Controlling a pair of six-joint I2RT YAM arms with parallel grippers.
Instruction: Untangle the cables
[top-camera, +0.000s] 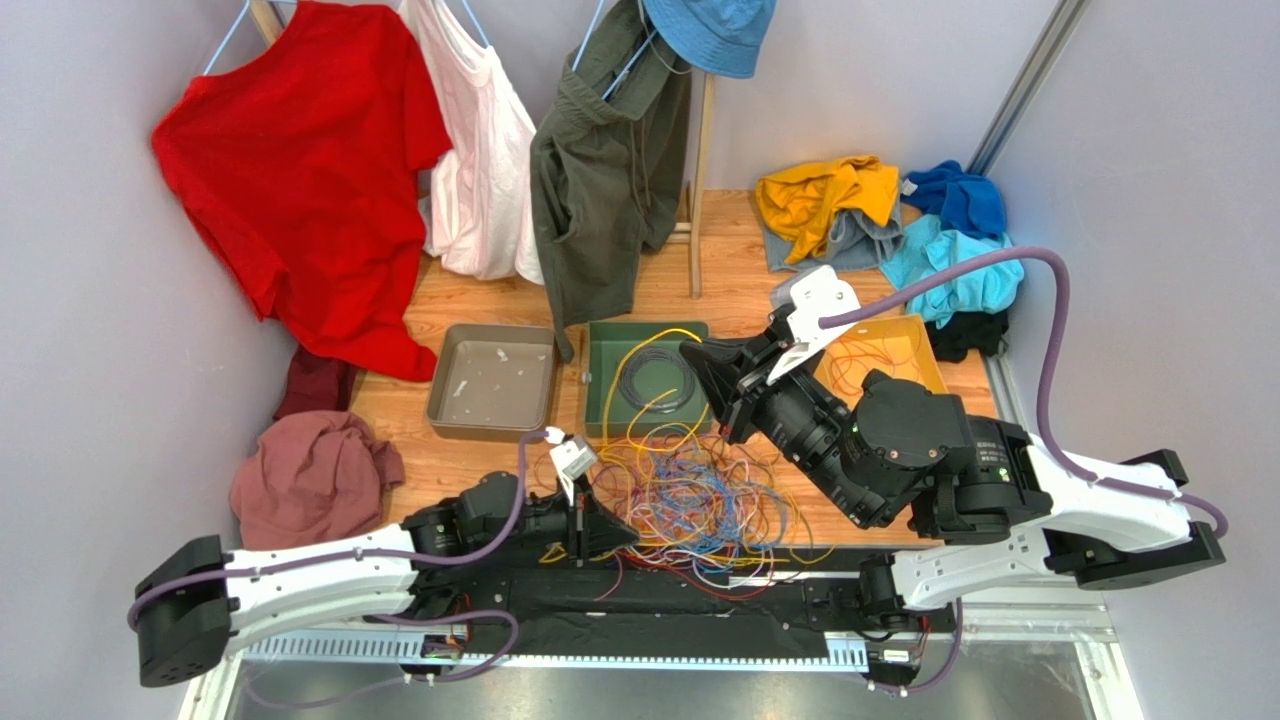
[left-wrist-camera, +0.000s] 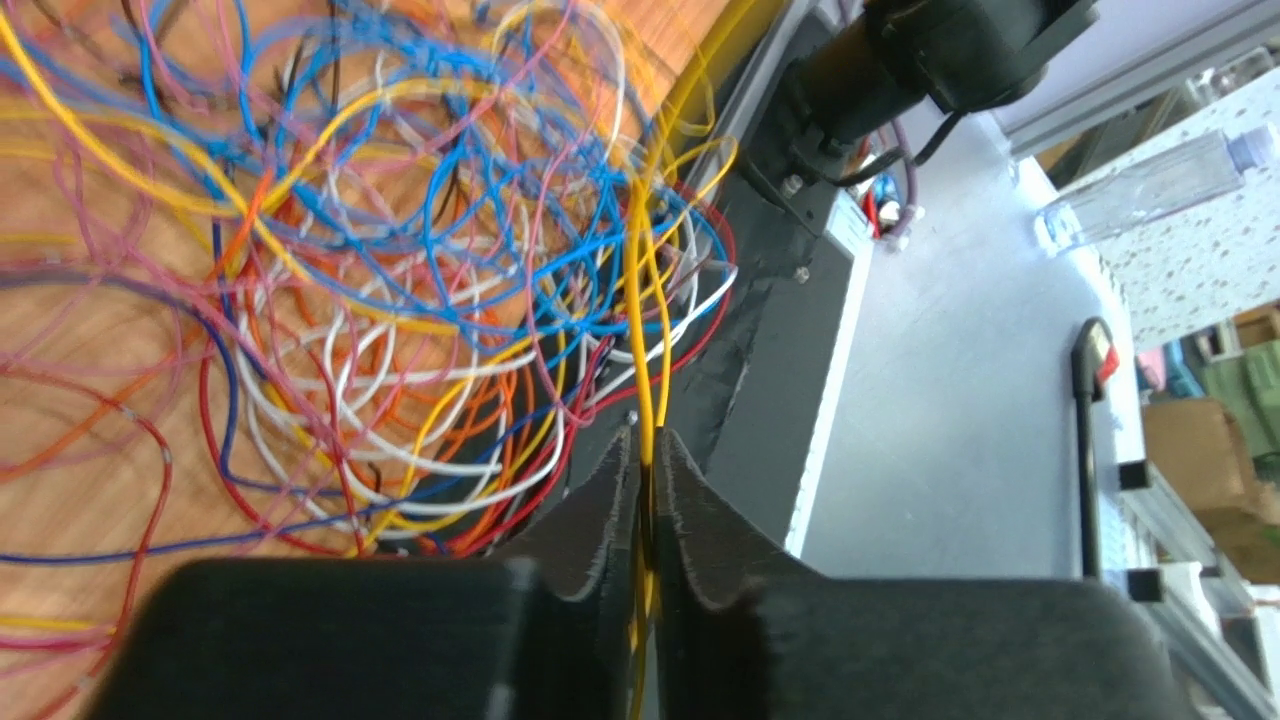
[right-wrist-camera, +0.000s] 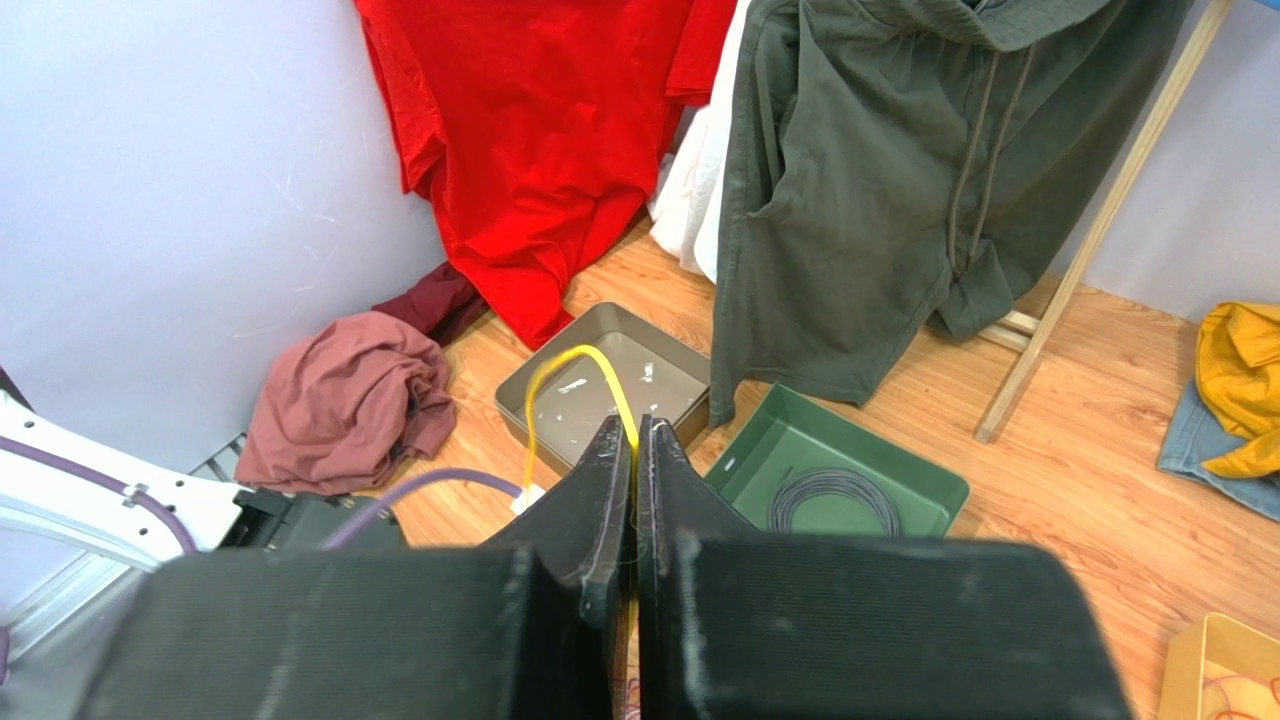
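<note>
At the near table edge my left gripper (left-wrist-camera: 646, 450) is pinched shut on a yellow cable (left-wrist-camera: 643, 330), which runs straight up from between the fingers. Just beyond it the tangle of cables (top-camera: 699, 503) lies spread on the wood. Farther out, my right gripper (right-wrist-camera: 633, 435) is closed tight, a yellow strand (right-wrist-camera: 579, 360) arching out of its tips. It hangs above the green tray (top-camera: 609, 353), which holds a black coil (right-wrist-camera: 834, 500), with the grey tray (top-camera: 451, 398) beside it.
</note>
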